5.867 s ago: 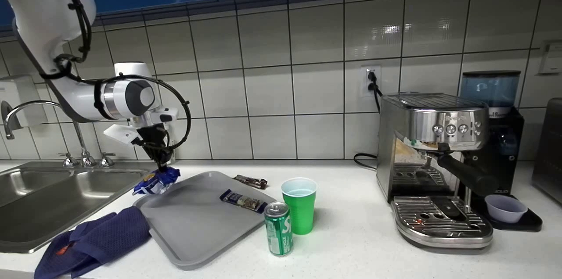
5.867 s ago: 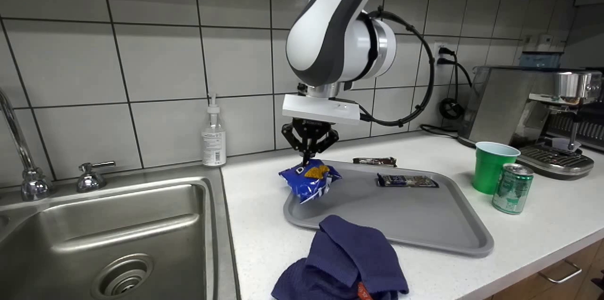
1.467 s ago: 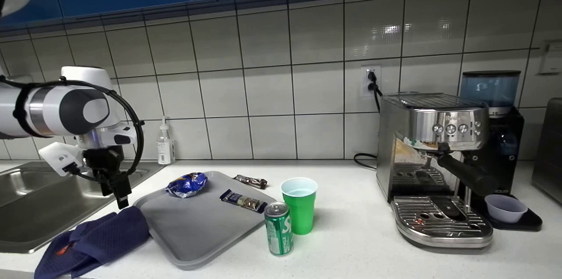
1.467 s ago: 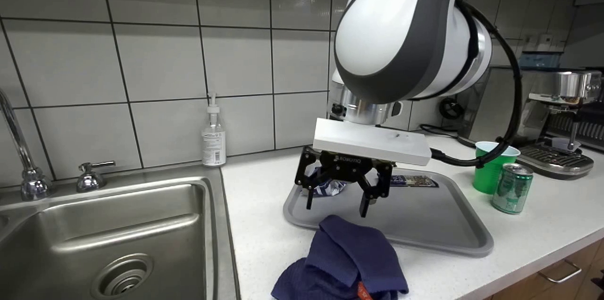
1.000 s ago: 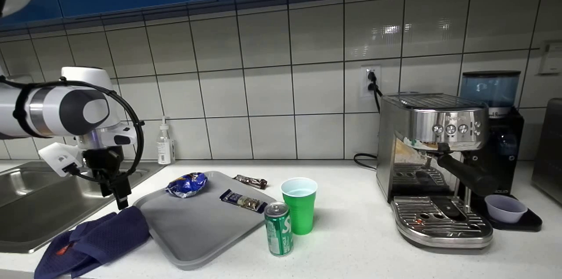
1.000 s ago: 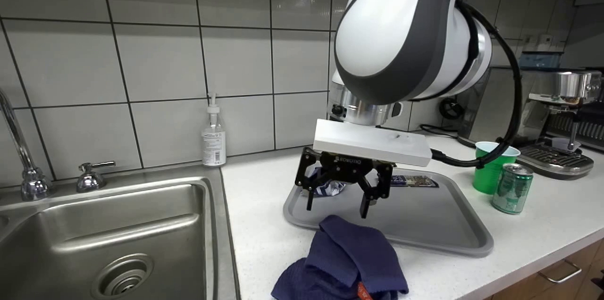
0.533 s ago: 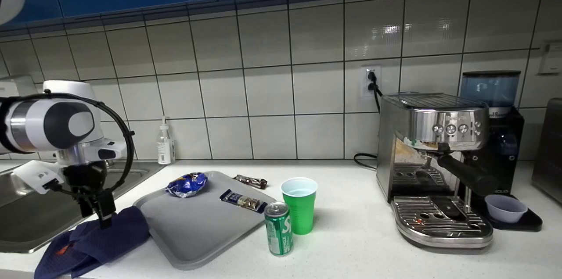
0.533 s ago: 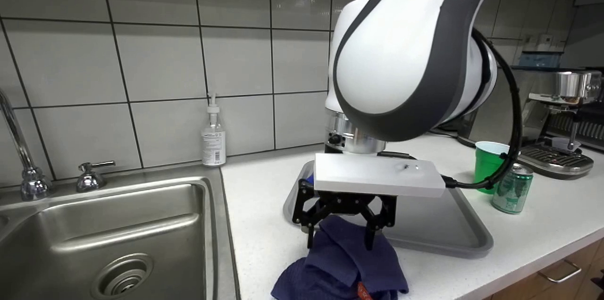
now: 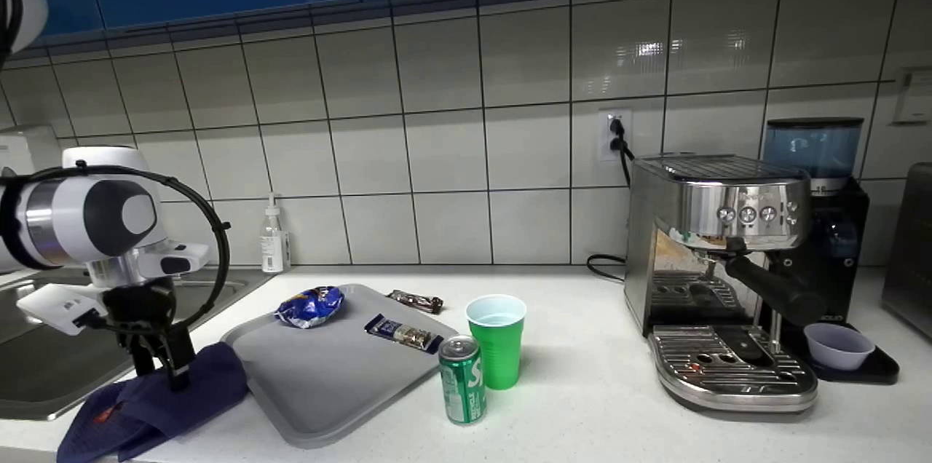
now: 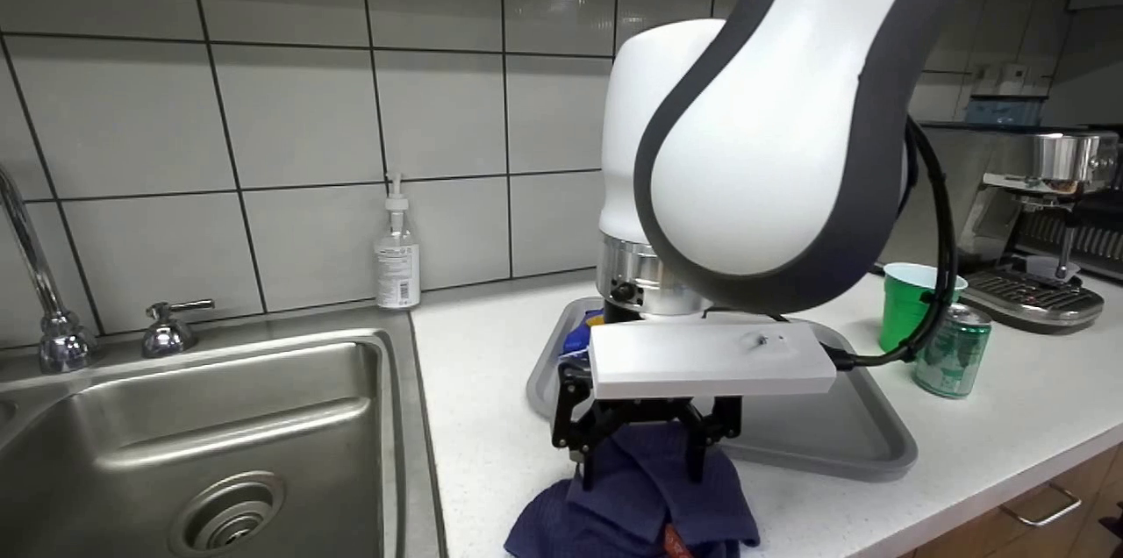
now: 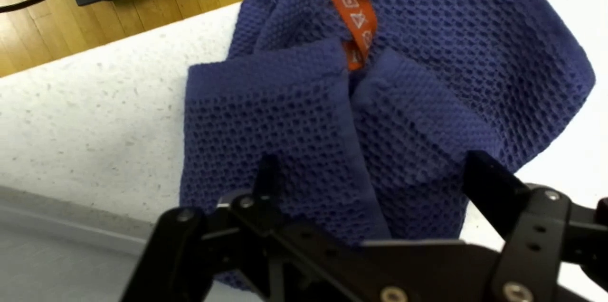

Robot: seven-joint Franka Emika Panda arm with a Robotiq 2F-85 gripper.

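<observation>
My gripper point(image 10: 641, 477) points down at the crumpled navy towel point(image 10: 605, 532), its jaws wide apart. In the wrist view the towel point(image 11: 266, 117) spreads below and between the black fingers point(image 11: 491, 185), and an orange care tag point(image 11: 356, 12) shows on it. The tips look level with the upper folds; whether they touch the cloth I cannot tell. Beside the towel lies the grey tray point(image 9: 328, 383), carrying a blue snack bag point(image 9: 312, 306) and a wrapped bar point(image 9: 404, 334). In an exterior view the arm partly hides the bag point(image 10: 579, 334).
A steel sink point(image 10: 386, 418) borders the towel's side of the counter. A soap bottle point(image 10: 397, 264) stands by the wall. Past the tray are another bar point(image 9: 415, 301), a green cup point(image 9: 502, 346), a green can point(image 9: 462, 383) and an espresso machine point(image 9: 728, 266).
Earlier the gripper was shut on the snack bag, which now rests on the tray. Since then the open gripper has moved toward the towel and come down over it.
</observation>
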